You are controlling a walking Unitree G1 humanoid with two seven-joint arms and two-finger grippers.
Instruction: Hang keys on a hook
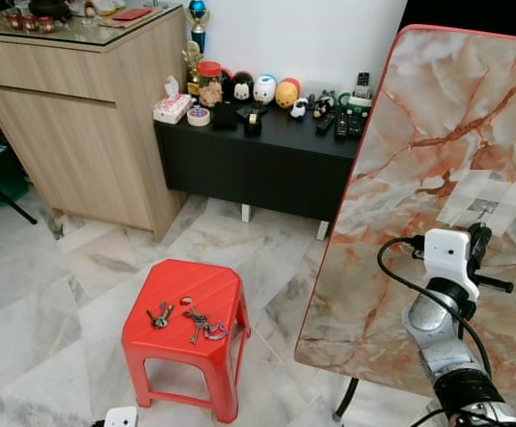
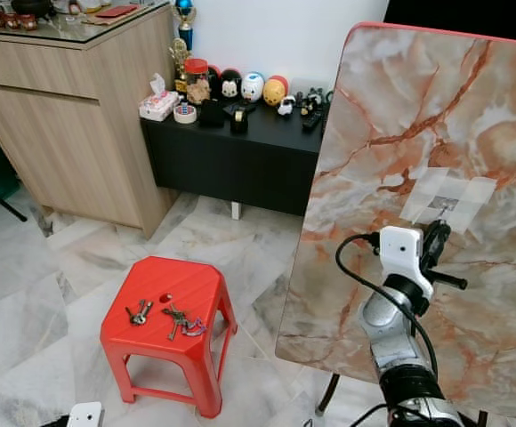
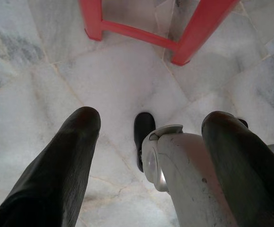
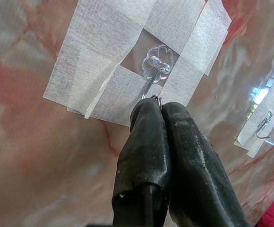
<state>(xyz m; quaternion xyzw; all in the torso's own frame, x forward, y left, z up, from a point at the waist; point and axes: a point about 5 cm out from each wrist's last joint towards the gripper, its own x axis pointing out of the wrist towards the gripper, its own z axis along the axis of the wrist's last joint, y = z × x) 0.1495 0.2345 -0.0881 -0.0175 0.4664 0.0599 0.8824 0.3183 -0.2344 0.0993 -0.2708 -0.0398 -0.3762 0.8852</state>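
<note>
While the right gripper [image 4: 159, 105] is raised against the tilted marble-patterned board [image 1: 436, 116], its jaws are pressed together on a small metal key ring [image 4: 154, 98] that touches the wire of the clear flower-shaped hook [image 4: 157, 64] taped there (a second taped hook [image 4: 264, 126] sits farther along the board). Two bunches of keys [image 1: 196, 320] lie on the red plastic stool [image 1: 191, 289]. The left gripper [image 3: 146, 146] hangs low over the marble floor [image 3: 42, 94], jaws apart, beside the stool's legs.

Glossy red plastic stool [image 1: 206, 294]; metal keys [image 1: 200, 324].
</note>
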